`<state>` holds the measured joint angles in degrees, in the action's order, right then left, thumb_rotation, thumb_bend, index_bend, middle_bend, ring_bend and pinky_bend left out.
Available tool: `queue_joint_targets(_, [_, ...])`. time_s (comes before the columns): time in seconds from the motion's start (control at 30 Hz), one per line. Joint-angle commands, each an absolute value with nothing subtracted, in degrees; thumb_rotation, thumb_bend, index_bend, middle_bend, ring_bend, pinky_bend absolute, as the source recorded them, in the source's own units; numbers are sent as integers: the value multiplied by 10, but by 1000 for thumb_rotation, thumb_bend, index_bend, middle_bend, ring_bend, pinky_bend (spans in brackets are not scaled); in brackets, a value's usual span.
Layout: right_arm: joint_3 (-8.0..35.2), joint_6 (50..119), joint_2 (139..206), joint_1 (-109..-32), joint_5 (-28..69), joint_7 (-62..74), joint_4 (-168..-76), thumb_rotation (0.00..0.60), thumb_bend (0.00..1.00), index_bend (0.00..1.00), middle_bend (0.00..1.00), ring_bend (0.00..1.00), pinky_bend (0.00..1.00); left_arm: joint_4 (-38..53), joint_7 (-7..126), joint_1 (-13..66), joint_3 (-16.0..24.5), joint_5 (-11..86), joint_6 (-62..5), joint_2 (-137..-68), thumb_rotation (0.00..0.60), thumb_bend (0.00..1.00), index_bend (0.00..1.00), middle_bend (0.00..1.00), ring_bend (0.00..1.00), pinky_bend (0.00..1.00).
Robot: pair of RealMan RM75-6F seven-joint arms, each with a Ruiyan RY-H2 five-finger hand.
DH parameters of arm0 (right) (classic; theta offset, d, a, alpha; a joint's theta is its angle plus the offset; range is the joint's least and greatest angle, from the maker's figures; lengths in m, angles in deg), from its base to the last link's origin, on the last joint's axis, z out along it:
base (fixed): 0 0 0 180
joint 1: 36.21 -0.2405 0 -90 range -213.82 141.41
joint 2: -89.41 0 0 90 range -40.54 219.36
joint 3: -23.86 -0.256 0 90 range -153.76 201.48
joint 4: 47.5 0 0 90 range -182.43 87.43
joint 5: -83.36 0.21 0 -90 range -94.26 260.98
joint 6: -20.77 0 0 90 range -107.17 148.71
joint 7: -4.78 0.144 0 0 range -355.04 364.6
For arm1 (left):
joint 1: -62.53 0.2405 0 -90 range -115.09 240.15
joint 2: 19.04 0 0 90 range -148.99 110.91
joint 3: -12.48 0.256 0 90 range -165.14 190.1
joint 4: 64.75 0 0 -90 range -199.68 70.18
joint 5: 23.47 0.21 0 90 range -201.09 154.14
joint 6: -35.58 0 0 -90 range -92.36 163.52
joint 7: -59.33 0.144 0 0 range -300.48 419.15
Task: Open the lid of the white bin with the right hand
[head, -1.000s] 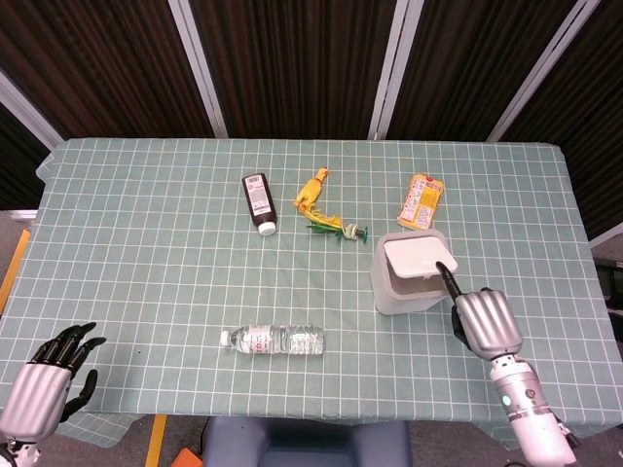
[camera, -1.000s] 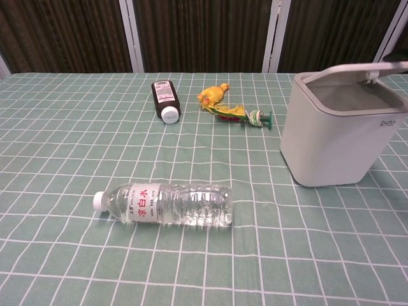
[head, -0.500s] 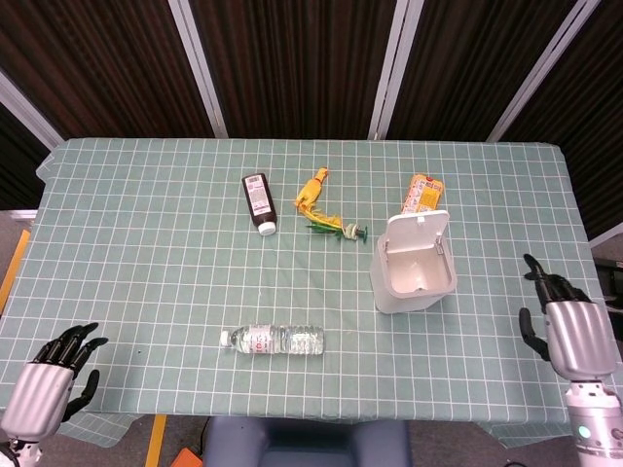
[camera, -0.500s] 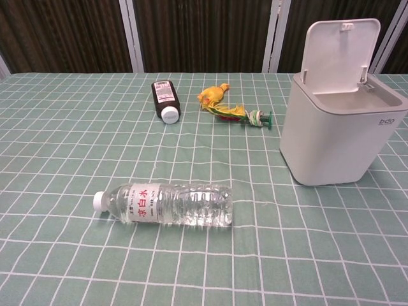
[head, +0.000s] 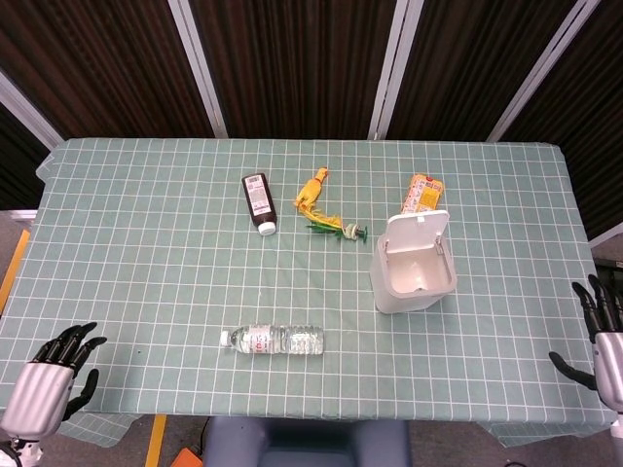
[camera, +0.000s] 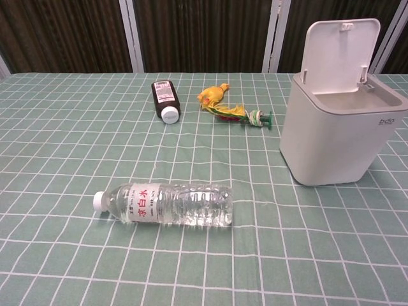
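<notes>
Head view: we see the white bin [head: 414,275] right of centre on the checked table [head: 146,243], its lid [head: 420,232] standing upright; our right hand [head: 605,345] waits at the table's right edge, fingers spread, holding nothing

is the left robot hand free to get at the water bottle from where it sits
Probably yes. The left robot hand is open at the near table edge, and only bare tablecloth lies between it and the water bottle lying on its side.

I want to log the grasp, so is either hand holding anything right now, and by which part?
Nothing is held. The right hand is open at the table's edge, apart from the white bin; the left hand is empty.
</notes>
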<state>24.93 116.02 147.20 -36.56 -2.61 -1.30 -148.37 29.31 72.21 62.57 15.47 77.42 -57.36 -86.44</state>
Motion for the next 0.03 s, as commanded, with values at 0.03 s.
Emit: queue_joint_targets(0.03, [251,1164,1479,-362,-39,-14,-1475,600,240,0,0,0,161,293,723,625,155,773,-572,-865,600,504,282,158,163,324])
